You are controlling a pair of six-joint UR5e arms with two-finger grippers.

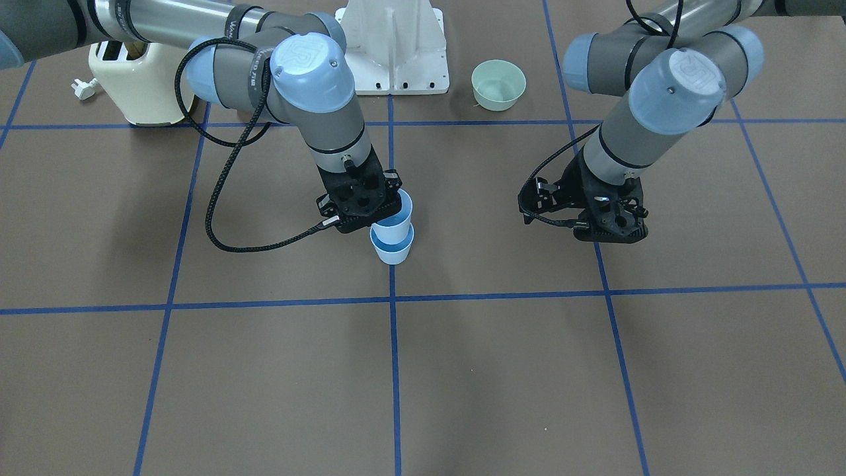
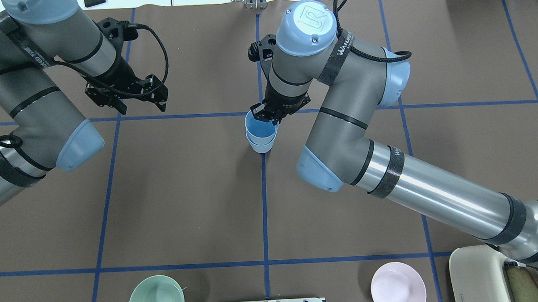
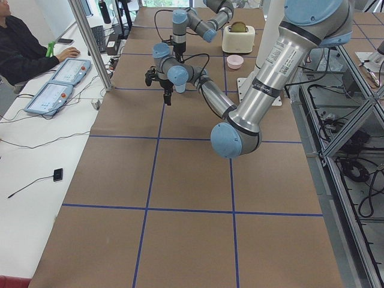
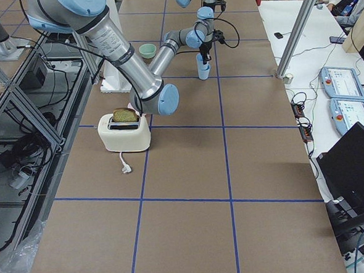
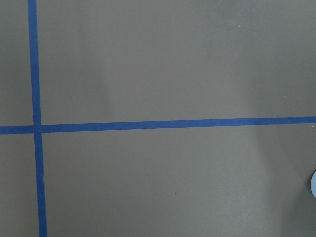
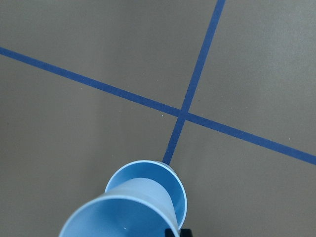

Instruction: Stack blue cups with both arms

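Observation:
Two pale blue cups stand at the table's middle on the blue centre line. The lower blue cup (image 1: 392, 251) (image 2: 262, 146) rests on the table. The upper blue cup (image 1: 395, 221) (image 2: 259, 126) sits partly inside it, slightly tilted. My right gripper (image 1: 362, 210) (image 2: 269, 115) is shut on the upper cup's rim, as the right wrist view shows (image 6: 123, 217). My left gripper (image 1: 611, 233) (image 2: 140, 104) is open and empty, hovering above the table well to the side of the cups. The stack also shows in the exterior right view (image 4: 202, 67).
A mint-green bowl (image 1: 499, 84) (image 2: 156, 297) and a pink bowl (image 2: 398, 285) stand near the robot's base. A cream toaster (image 1: 142, 82) (image 4: 125, 132) holding toast stands on the robot's right. The white pedestal (image 1: 396, 46) is between the arms. An operator (image 3: 24, 51) sits at a side desk.

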